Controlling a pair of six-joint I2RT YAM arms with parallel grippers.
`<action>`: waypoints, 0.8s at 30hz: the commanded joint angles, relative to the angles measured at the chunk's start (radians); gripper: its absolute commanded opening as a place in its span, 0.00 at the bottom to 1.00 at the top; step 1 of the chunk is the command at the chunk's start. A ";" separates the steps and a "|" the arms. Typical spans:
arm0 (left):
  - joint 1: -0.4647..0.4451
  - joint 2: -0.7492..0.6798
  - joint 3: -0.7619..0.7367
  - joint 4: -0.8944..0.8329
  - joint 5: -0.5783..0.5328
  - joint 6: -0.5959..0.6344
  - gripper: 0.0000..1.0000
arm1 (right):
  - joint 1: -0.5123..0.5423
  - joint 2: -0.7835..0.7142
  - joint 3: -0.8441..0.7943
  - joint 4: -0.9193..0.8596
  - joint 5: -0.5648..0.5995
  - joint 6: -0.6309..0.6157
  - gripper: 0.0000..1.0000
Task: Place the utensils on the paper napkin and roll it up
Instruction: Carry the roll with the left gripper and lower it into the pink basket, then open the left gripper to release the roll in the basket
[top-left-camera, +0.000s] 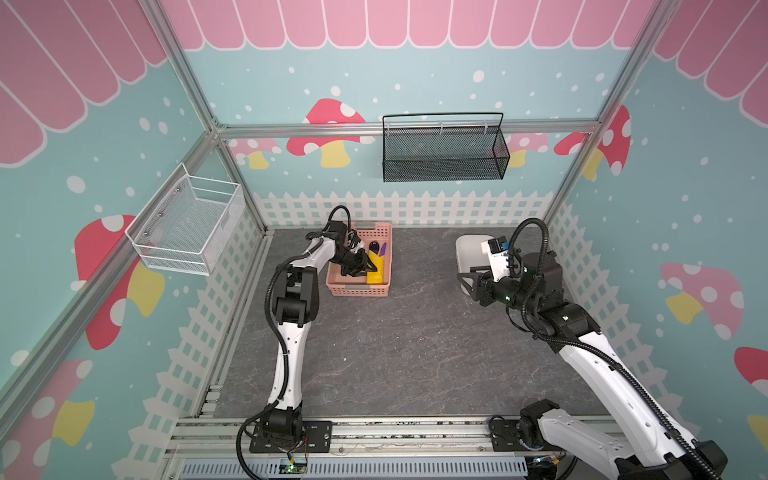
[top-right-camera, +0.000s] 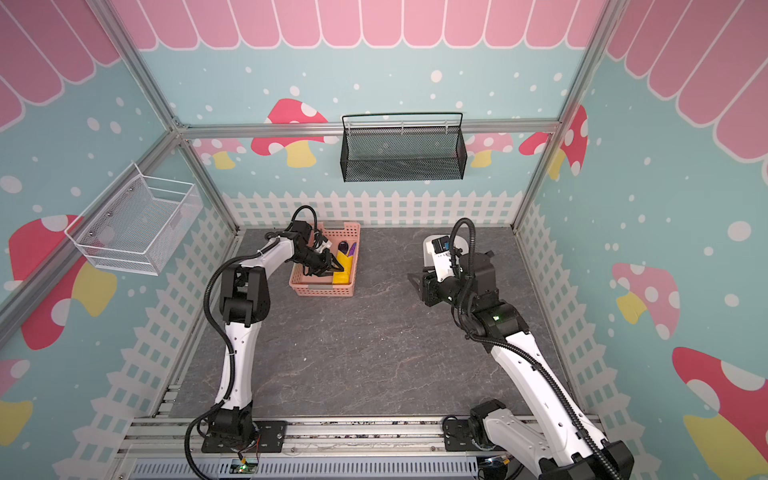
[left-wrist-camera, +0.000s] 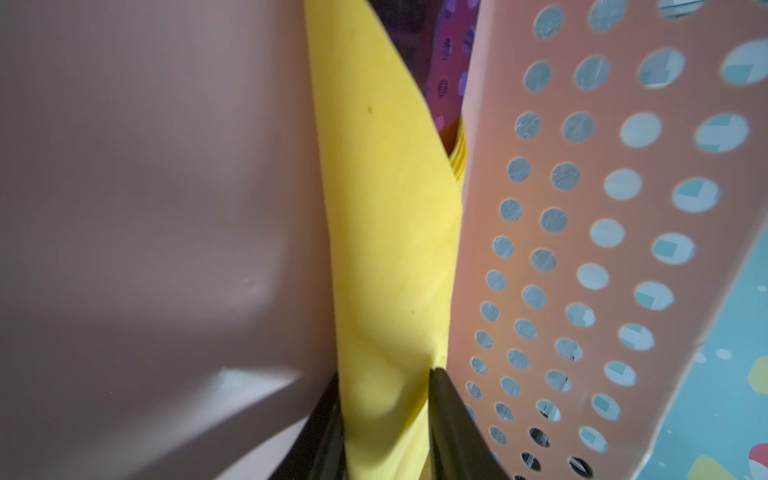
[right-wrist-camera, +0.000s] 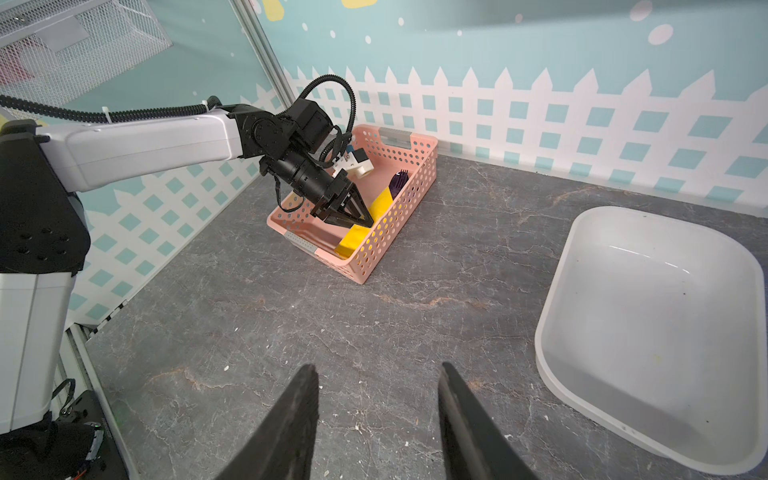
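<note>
Bright even light, soft shadows, blurred close-up

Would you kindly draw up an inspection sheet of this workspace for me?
Surface: grey stone-look table, pale specks.
Job's things: paper napkin rolled, lying in pink basket; utensils poke out its far end.
Clutter: white tub near right arm.
Pincers: left pincer straddles the roll, grip unclear; right pincer open, holding nothing.
Cables: black corrugated hoses along both arms.
Surroundings: white wire basket, black mesh basket on walls.
</note>
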 joint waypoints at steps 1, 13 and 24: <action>0.009 -0.039 0.033 -0.027 -0.055 0.017 0.39 | -0.010 -0.012 0.035 -0.020 -0.004 -0.020 0.49; 0.009 -0.138 0.074 -0.065 -0.091 -0.002 0.76 | -0.033 0.025 0.088 -0.086 0.123 -0.032 0.54; 0.000 -0.403 -0.068 -0.046 -0.252 0.016 1.00 | -0.079 0.136 0.115 -0.143 0.308 -0.039 0.99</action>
